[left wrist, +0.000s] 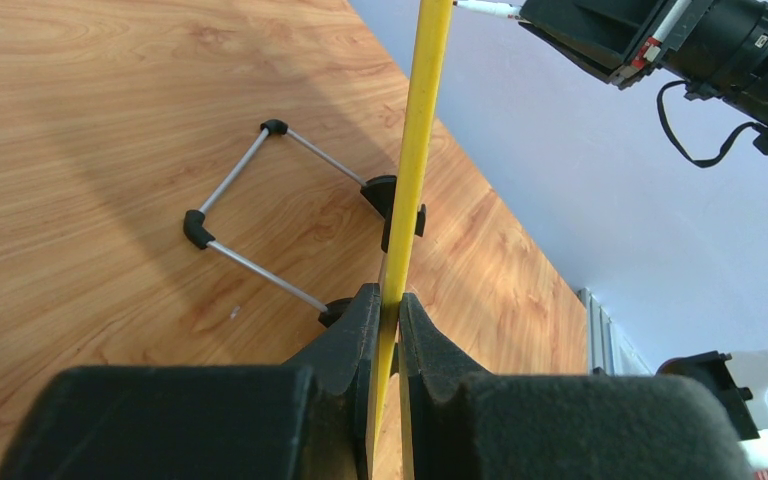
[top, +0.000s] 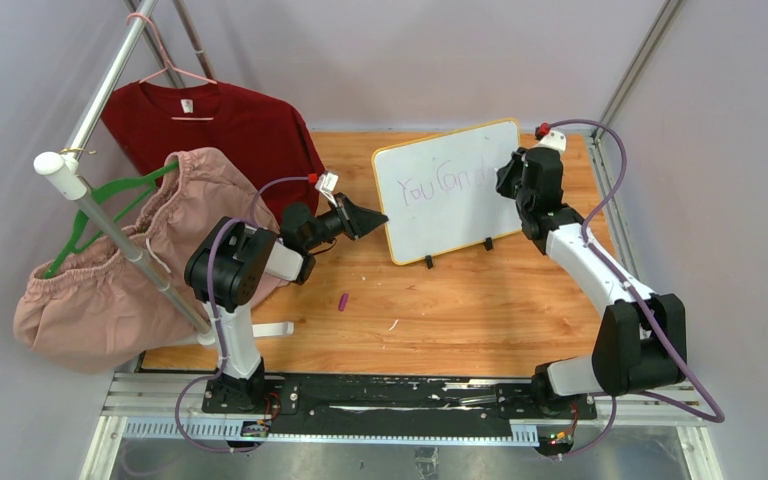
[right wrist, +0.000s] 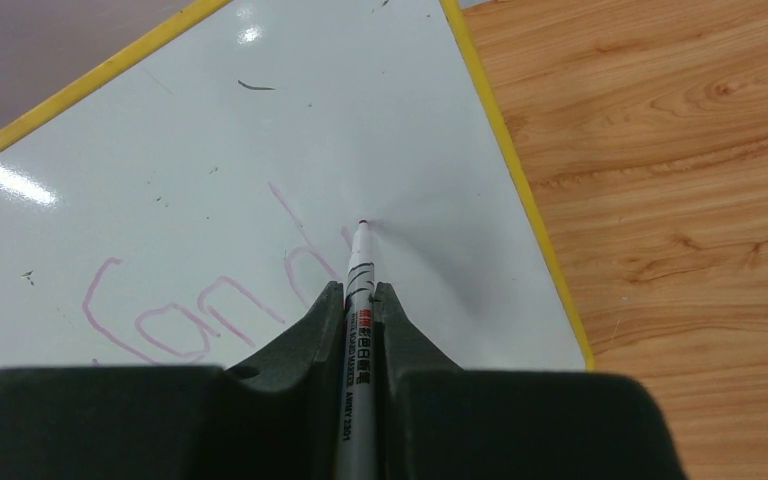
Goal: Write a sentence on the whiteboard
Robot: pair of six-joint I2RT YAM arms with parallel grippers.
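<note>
**First words down, the sentence unfinished**

At the far left a red shirt (top: 222, 128) and a pink garment (top: 110, 270) hang on a rack (top: 110, 222), clear of the work.

The left pincer (left wrist: 387, 298) is closed on the yellow left edge of the whiteboard (top: 450, 215), one finger on each side of the frame, steadying it. The board stands tilted back on its wire stand (left wrist: 250, 215) at the rear middle of the counter (top: 440, 320), with its face toward the arms. A small purple piece (top: 344, 300), likely the marker's cap, lies on the counter in front of it, apart from both arms.

The sentence (right wrist: 190, 325) runs in purple along the upper part of the board. "You can" reads plainly, and after it comes a letter like a "d". The lower half of the board is bare.

To the right, the right pincer (right wrist: 359, 292) is clamped around a marker (right wrist: 361, 270). Its tip sits at the board just right of the last stroke, though whether it touches cannot be told.

By the look of it, the opening words are done and the word in hand needs finishing. Little room is left between the tip and the right frame, so any further words would probably have to go on a second line below.
</note>
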